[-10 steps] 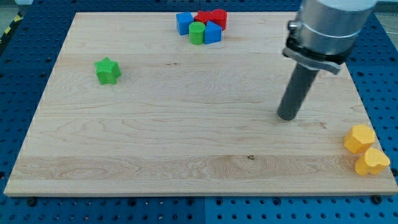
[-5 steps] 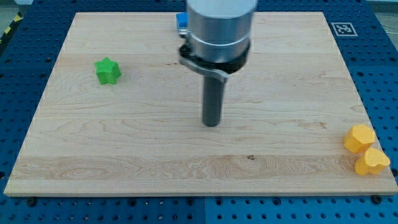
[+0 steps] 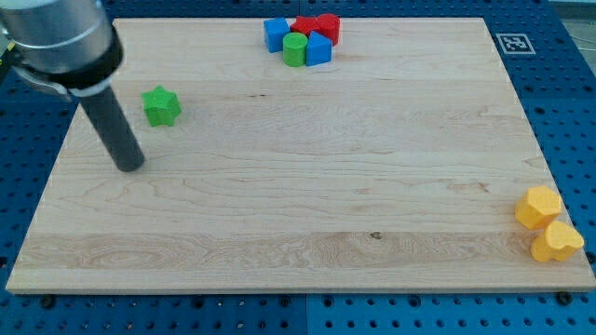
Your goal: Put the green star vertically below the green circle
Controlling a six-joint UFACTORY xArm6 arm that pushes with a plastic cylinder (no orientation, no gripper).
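Observation:
The green star (image 3: 161,106) lies on the wooden board (image 3: 279,186) at the view's upper left. The green circle (image 3: 295,49) stands at the view's top middle, packed among two blue blocks (image 3: 276,33) (image 3: 318,48) and two red blocks (image 3: 305,26) (image 3: 328,27). My tip (image 3: 130,166) rests on the board below and to the left of the green star, a short gap apart from it. The rod leans up toward the view's top left corner.
Two yellow blocks (image 3: 538,207) (image 3: 557,241) sit touching each other near the board's right edge at the view's bottom right. A marker tag (image 3: 514,43) is at the board's top right corner.
My tip has swept across the board from the view's right, through the middle, to the left side beside the green star. No block has moved.

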